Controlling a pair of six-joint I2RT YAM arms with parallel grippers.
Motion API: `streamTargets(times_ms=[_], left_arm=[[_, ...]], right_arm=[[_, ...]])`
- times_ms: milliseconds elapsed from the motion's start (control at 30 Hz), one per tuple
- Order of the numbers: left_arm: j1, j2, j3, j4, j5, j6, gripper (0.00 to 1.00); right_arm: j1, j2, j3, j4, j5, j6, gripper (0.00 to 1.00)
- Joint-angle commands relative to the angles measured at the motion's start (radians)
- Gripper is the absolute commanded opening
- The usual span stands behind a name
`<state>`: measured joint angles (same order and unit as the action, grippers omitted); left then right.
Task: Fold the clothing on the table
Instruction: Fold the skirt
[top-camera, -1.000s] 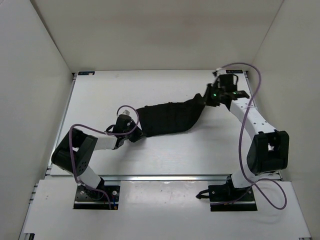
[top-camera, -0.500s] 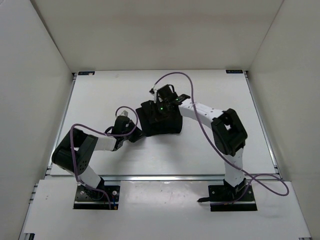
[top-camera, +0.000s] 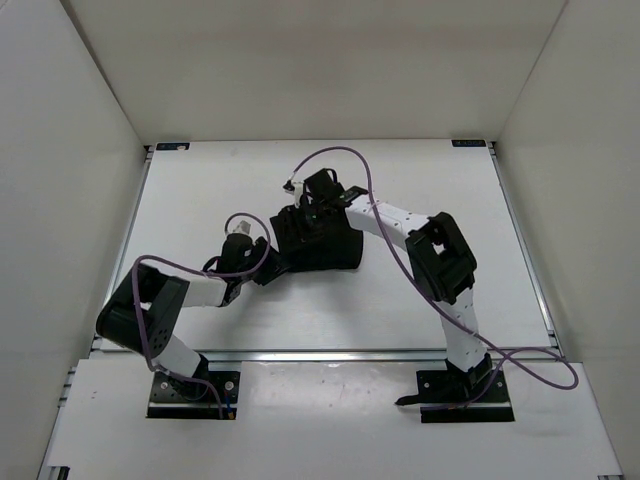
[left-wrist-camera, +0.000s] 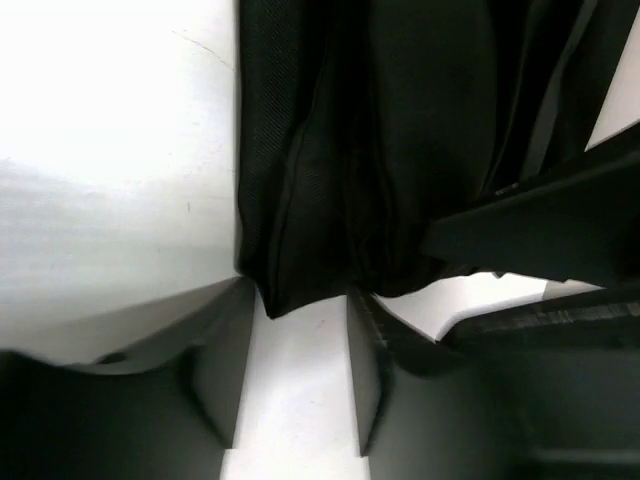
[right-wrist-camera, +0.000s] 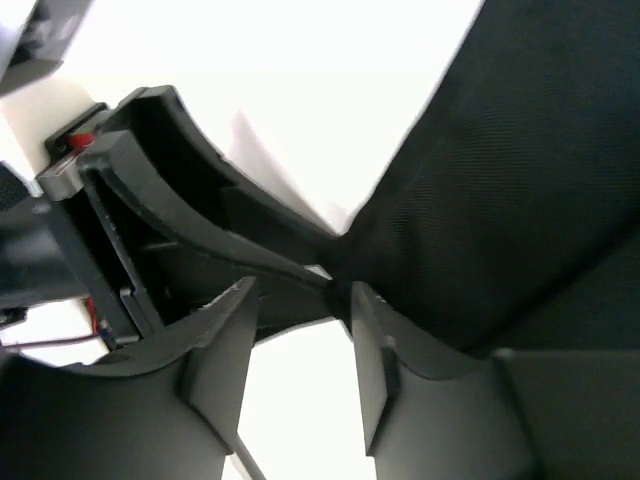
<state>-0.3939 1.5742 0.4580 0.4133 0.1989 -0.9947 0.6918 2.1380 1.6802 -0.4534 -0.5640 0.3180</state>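
Black clothing (top-camera: 322, 245), long axis L-R; left gripper (left-wrist-camera: 300, 300) & right gripper (right-wrist-camera: 300, 295) jaws apart.

The black pleated clothing (top-camera: 318, 242) lies bunched in a compact, roughly square bundle at the middle of the flat white worktop (top-camera: 200, 195), one corner pointing toward eight o'clock.

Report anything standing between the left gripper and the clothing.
Nothing visible does. The left gripper stands open with a corner of the clothing right at its mouth, lying on the bare table.
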Motion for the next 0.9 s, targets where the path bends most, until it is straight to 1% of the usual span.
streamTargets(times_ms=[0,33,67,133,200,267,300,367,400,433,467,500,533,567,600,633,667,733,800,867], left_arm=[[0.004,-0.072,-0.041,-0.066,-0.045,0.011,0.55],[-0.002,-0.106,-0.039,-0.112,-0.087,-0.007,0.6],[0.004,-0.124,-0.039,-0.131,-0.098,-0.009,0.63],[0.02,-0.19,-0.07,-0.156,-0.093,-0.038,0.66],[0.055,-0.242,-0.103,-0.171,-0.082,-0.047,0.69],[0.075,-0.331,-0.151,-0.208,-0.059,-0.048,0.7],[0.101,-0.362,-0.165,-0.223,-0.053,-0.047,0.7],[0.125,-0.51,-0.196,-0.292,-0.041,-0.035,0.72],[0.144,-0.548,-0.203,-0.319,-0.036,-0.021,0.78],[0.17,-0.633,-0.194,-0.35,-0.011,0.011,0.99],[0.188,-0.707,-0.174,-0.41,0.003,0.054,0.99],[0.197,-0.761,-0.133,-0.482,0.029,0.111,0.99],[0.211,-0.781,-0.112,-0.519,0.045,0.145,0.98],[0.223,-0.789,-0.046,-0.606,0.069,0.215,0.99],[0.231,-0.764,0.032,-0.71,0.085,0.291,0.99],[0.23,-0.741,0.119,-0.773,0.099,0.336,0.99],[0.224,-0.69,0.164,-0.882,0.085,0.405,0.99],[0.199,-0.585,0.29,-1.055,0.065,0.52,0.99],[0.172,-0.545,0.311,-1.128,0.057,0.562,0.99],[0.178,-0.56,0.292,-1.142,0.03,0.568,0.98]], right_arm=[[0.011,-0.123,-0.025,0.082,-0.091,-0.059,0.41],[0.008,-0.147,-0.071,0.141,-0.082,-0.054,0.42],[0.012,-0.211,-0.091,0.166,-0.083,-0.051,0.44],[-0.012,-0.288,-0.186,0.249,-0.071,-0.027,0.46],[-0.043,-0.363,-0.258,0.286,-0.059,-0.008,0.47],[-0.081,-0.488,-0.386,0.346,-0.024,0.024,0.49],[-0.093,-0.541,-0.408,0.363,-0.019,0.03,0.49],[-0.141,-0.611,-0.515,0.396,-0.008,0.05,0.47],[-0.156,-0.65,-0.536,0.395,-0.007,0.058,0.47],[-0.173,-0.682,-0.569,0.394,-0.01,0.055,0.47],[-0.196,-0.749,-0.608,0.392,0.002,0.058,0.47],[-0.212,-0.772,-0.649,0.391,0.012,0.062,0.47],[-0.221,-0.82,-0.665,0.383,0.028,0.064,0.47],[-0.242,-0.84,-0.677,0.359,0.041,0.055,0.47],[-0.261,-0.875,-0.683,0.317,0.067,0.044,0.48],[-0.27,-0.904,-0.683,0.245,0.116,0.032,0.48],[-0.287,-0.927,-0.672,0.216,0.178,0.021,0.48],[-0.316,-0.949,-0.657,0.078,0.249,-0.02,0.49],[-0.34,-0.984,-0.672,0.026,0.28,-0.057,0.51],[-0.388,-1.044,-0.711,0.004,0.279,-0.074,0.51]])
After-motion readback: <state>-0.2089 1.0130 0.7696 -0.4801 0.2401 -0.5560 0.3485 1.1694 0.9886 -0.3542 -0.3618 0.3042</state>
